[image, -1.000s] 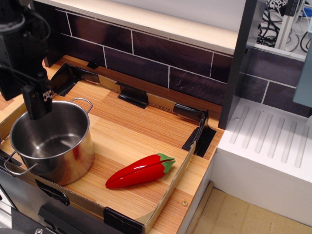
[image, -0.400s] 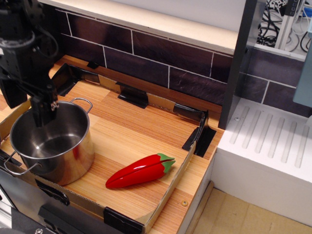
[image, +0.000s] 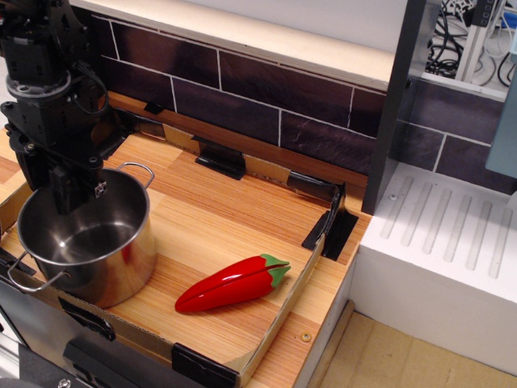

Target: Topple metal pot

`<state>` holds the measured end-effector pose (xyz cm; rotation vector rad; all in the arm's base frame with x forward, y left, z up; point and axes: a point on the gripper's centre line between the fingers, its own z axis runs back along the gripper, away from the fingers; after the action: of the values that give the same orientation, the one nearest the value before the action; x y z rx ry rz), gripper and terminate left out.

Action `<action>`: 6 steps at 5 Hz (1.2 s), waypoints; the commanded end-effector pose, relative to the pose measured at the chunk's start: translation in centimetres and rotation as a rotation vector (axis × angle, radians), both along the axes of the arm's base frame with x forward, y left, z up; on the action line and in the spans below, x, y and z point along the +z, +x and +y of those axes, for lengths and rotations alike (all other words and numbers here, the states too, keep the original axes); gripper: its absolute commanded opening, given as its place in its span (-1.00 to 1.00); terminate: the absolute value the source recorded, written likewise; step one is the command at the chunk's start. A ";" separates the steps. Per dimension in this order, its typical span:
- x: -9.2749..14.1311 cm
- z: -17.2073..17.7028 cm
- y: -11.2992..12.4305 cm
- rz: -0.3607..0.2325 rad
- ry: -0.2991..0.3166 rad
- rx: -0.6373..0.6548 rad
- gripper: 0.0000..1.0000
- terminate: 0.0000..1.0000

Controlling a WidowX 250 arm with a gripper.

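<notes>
Metal pot (image: 87,238) upright at the front-left corner of the wooden bench (image: 218,218), mouth up, one wire loop handle toward the back, the other at the front-left edge. Pincer (image: 62,190) reaches down inside the pot's back rim — fingers look close together, but whether they grip the wall, cannot tell. Red pepper (image: 233,284) lies on its side to the pot's right, apart from it, stem end pointing right.
</notes>
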<state>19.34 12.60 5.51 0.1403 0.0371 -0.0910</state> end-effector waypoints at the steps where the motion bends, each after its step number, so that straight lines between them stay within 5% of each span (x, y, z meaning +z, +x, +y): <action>1: 1.8 -0.1 1.1 -0.078 0.051 0.030 -1.00 -1.00; 3: 3.9 -1.8 2.0 -0.206 0.172 0.118 -1.00 -1.00; 4: 4.7 -3.1 2.6 -0.257 0.325 0.159 -1.00 -1.00; 5: 5.7 -5.1 2.7 -0.407 0.489 0.224 -1.00 -1.00; 6: 5.7 -6.3 2.7 -0.481 0.542 0.207 -1.00 -1.00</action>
<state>21.59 6.16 10.47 0.6998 -0.3820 0.1525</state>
